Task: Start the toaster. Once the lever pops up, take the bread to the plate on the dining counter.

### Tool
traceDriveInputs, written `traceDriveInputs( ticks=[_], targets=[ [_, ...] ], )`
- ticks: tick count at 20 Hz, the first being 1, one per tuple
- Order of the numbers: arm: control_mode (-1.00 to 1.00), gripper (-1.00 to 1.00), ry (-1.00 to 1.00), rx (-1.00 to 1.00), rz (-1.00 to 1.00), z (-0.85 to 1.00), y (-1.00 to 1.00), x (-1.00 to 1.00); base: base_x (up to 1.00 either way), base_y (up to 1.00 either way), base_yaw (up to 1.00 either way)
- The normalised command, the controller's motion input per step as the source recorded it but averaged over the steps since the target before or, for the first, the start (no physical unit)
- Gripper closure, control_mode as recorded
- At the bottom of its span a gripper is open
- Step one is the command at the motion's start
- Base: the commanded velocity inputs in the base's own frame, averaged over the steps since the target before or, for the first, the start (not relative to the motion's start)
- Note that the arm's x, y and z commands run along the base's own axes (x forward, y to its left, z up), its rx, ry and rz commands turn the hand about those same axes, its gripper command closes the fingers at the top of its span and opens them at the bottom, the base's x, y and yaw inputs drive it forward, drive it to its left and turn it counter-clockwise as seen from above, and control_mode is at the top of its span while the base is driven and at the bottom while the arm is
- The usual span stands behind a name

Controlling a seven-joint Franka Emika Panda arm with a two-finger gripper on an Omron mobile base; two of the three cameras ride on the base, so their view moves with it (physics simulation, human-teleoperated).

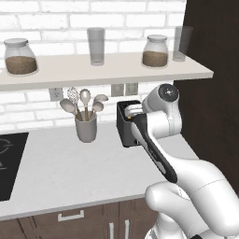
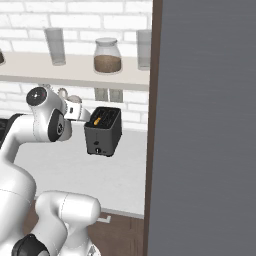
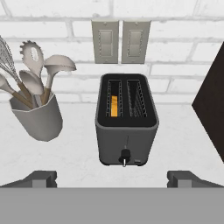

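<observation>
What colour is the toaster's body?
Dark grey; the toaster shows best in the hand view.

Dark grey boxy two-slot toaster [image 3: 126,124] sits centred on the pale grey worktop [image 3: 183,144], narrow face toward the camera with a small dark round knob [image 3: 125,156] low on it; an orange-yellow bread edge [image 3: 114,106] shows down in its left slot. Grey utensil cup [image 3: 38,117] with spoons and a whisk stands left of the toaster, apart from it. Two beige wall switch plates [image 3: 120,41] sit on the white brick wall behind; gripper [image 3: 114,178] fingertips spread wide at the bottom, holding nothing.
</observation>
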Motion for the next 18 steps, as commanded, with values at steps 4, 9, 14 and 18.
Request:
traceDriveInputs(
  ticks=[4, 9, 14, 18],
  targets=[
    [-1.00, -1.00, 0.00, 0.00, 0.00, 0.00, 0.00, 0.00, 0.00, 0.00, 0.00],
    [-1.00, -1.00, 0.00, 0.00, 0.00, 0.00, 0.00, 0.00, 0.00, 0.00, 0.00],
    [-1.00, -1.00, 0.00, 0.00, 0.00, 0.00, 0.00, 0.00, 0.00, 0.00, 0.00],
    [-1.00, -1.00, 0.00, 0.00, 0.00, 0.00, 0.00, 0.00, 0.00, 0.00, 0.00]
  ],
)
